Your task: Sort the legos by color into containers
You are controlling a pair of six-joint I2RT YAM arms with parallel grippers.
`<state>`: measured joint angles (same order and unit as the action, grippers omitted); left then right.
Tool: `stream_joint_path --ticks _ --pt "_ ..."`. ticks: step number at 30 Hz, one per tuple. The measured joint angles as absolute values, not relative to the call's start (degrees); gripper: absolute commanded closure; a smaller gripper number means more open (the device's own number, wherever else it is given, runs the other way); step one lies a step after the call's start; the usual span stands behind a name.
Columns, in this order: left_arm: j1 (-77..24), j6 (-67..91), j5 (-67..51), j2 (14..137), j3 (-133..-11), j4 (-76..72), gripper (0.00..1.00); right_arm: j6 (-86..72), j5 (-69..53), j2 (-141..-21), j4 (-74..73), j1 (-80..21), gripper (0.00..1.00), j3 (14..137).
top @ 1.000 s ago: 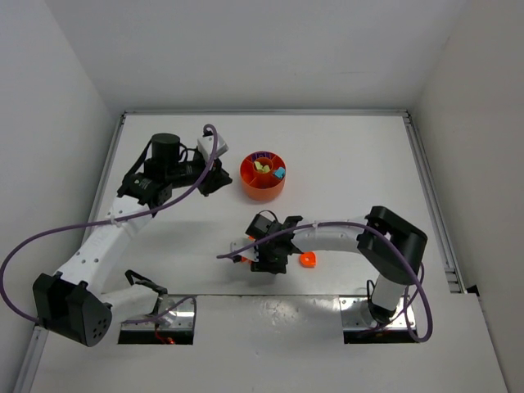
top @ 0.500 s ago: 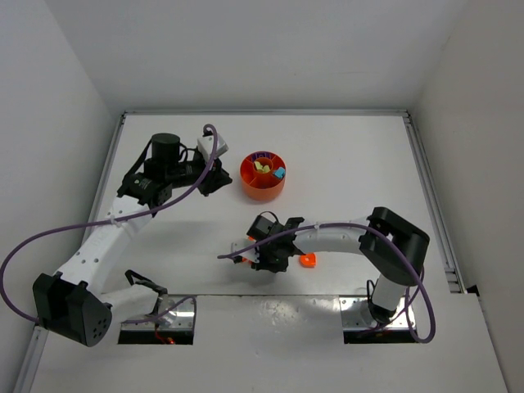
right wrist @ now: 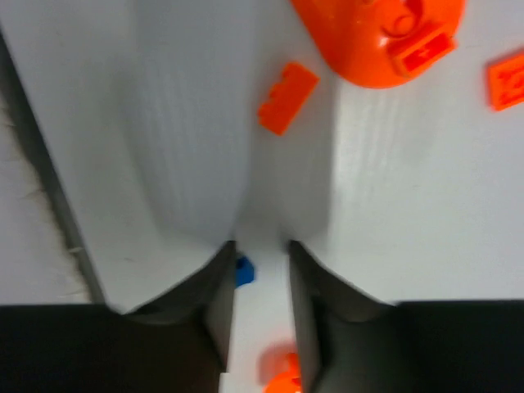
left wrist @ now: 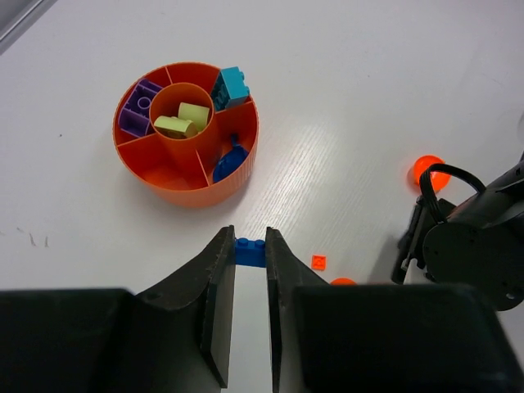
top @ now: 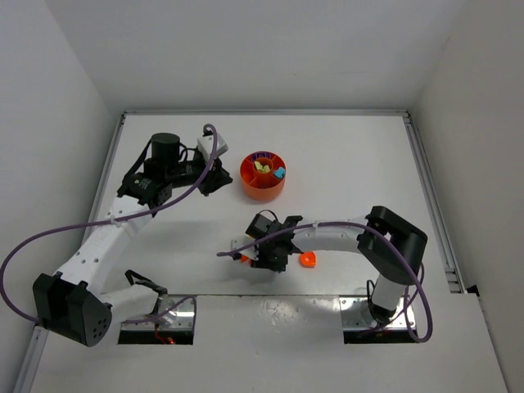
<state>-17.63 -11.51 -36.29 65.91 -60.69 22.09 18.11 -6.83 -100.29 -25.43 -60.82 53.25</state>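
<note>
Robotics lab test cell.
White walls [top: 246, 49] enclose the table [top: 360, 155]; cabled left arm [top: 106, 237] and right arm [top: 344, 233] mount at 6 o'clock.

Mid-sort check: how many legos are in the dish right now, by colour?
Lime legos: 2
Purple legos: 1, perhaps 2 (hard to separate)
Cyan legos: 1
Blue legos: 1
Total in the dish: 5, perhaps 6
</note>
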Motion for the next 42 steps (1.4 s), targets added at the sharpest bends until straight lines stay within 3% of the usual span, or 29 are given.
stream_joint_path --ticks 3,17,25,31,35,42 --pt "-17.63 -11.51 -36.29 65.91 -60.69 22.02 0.96 17.5 -4.64 -100.66 -25.63 -60.27 0.51 54.02" --pt "-17.63 -11.51 -36.56 65.91 -60.69 21.71 0.96 13.47 -1.93 -97.12 -26.48 -60.01 0.58 49.82" --pt "-17.63 -11.51 -36.67 65.91 -60.69 21.71 0.96 12.99 -2.68 -95.98 -27.42 -59.79 0.71 48.53" --pt "-17.63 -11.51 -36.69 65.91 -60.69 21.71 0.96 12.62 -3.81 -96.05 -27.92 -59.7 0.92 48.47" --pt "-17.63 -11.51 -36.64 65.91 -60.69 21.45 0.96 12.62 -3.66 -96.05 -27.92 -59.68 0.99 48.53" --pt "-17.69 -11.25 -36.64 65.91 -59.77 20.05 0.96 12.67 -2.87 -93.17 -28.18 -58.26 1.0 46.48"
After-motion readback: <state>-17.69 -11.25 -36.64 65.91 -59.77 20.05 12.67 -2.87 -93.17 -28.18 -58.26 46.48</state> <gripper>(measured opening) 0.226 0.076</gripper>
